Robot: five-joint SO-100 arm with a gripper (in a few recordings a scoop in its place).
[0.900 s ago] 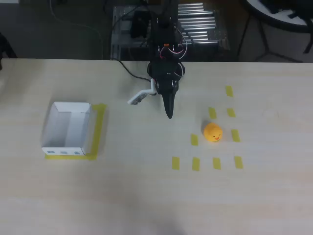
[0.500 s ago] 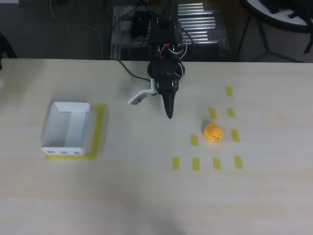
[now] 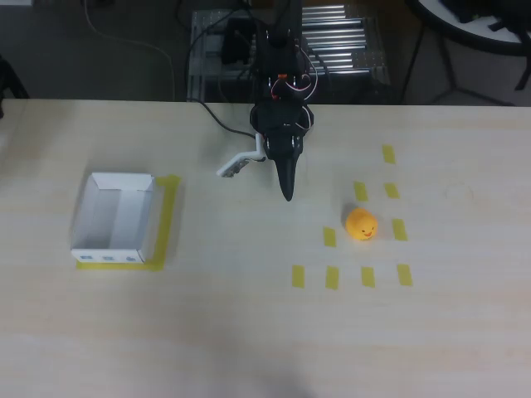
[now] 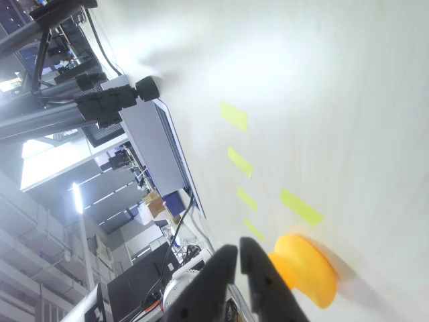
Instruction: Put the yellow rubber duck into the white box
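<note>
In the overhead view the white box (image 3: 114,220) sits near the left edge of the pale wooden table (image 3: 249,332), its open top facing the camera and nothing lying inside it; small blue marks run along its near outer wall, and it rests on a patch of yellow tape (image 3: 166,220) that shows along its right and near sides. The yellow rubber duck (image 3: 361,224) stands on the table right of centre, well apart from the box, inside a loose ring of short yellow tape strips (image 3: 331,277), with its orange beak turned toward the near edge. The black tool (image 3: 287,192) hangs over the table close to the far edge, pointing toward the near edge, its two fingers pressed together into a single tip and gripping nothing; it is left of the duck and not touching it. A small white plate (image 3: 241,162) juts from the arm to the left of the tool. In the wrist view the tool (image 4: 239,258) shows the same closed fingertips, with the duck (image 4: 305,270) just beside them on the table and tape strips (image 4: 234,115) beyond.
</note>
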